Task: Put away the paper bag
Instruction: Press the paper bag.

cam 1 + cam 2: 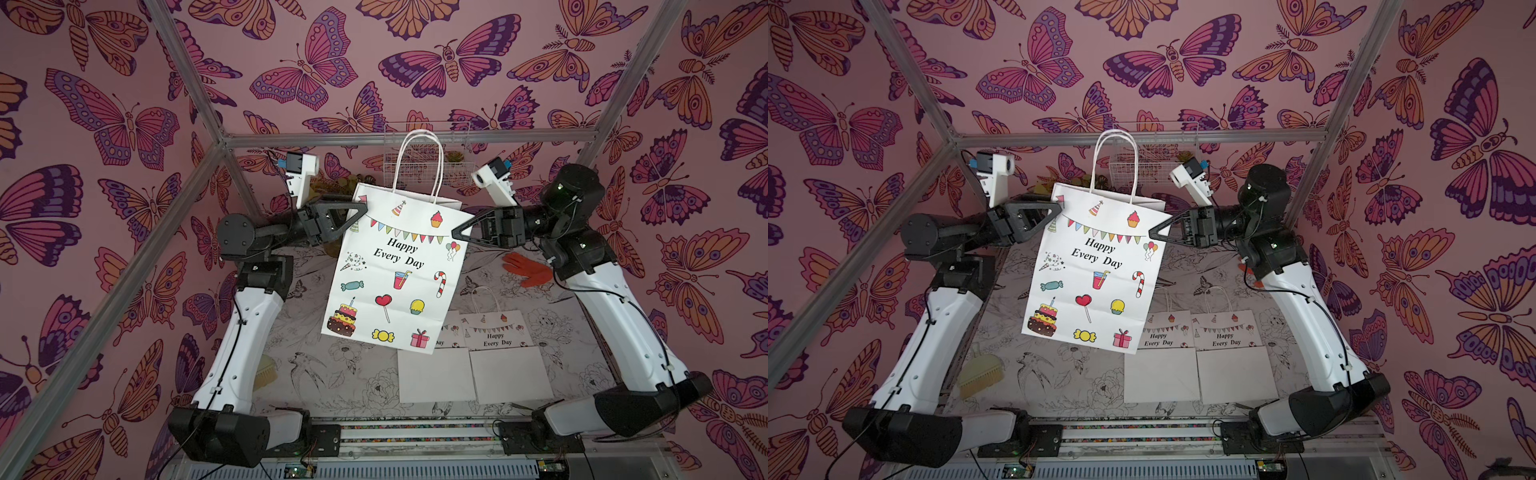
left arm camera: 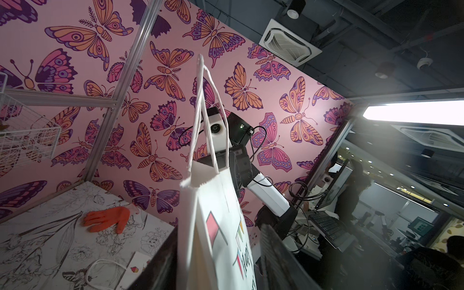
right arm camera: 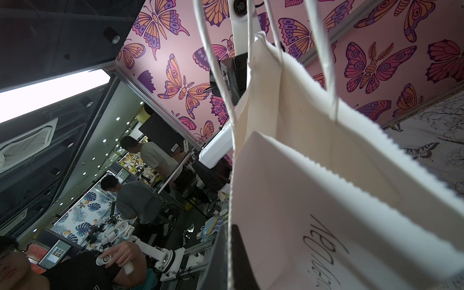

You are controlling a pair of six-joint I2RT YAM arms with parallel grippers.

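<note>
One white party-print paper bag [image 1: 390, 274] hangs above the table [image 1: 332, 374], right gripper [image 1: 458, 230] clamped on its side edge, left gripper [image 1: 365, 206] straddling its top corner, grip unclear; two folded matching bags [image 1: 509, 365], one orange glove [image 1: 530, 270] below.

A paper bag [image 1: 390, 274] hangs in mid-air over the table [image 1: 332, 374], filling the gap between left end effector [image 1: 360, 210] and right end effector [image 1: 458, 231]. Bare table lies beneath (a brush [image 1: 980, 374] at its left edge). Two flat bags [image 1: 509, 365] and an orange glove [image 1: 528, 270] occupy the right side.
</note>
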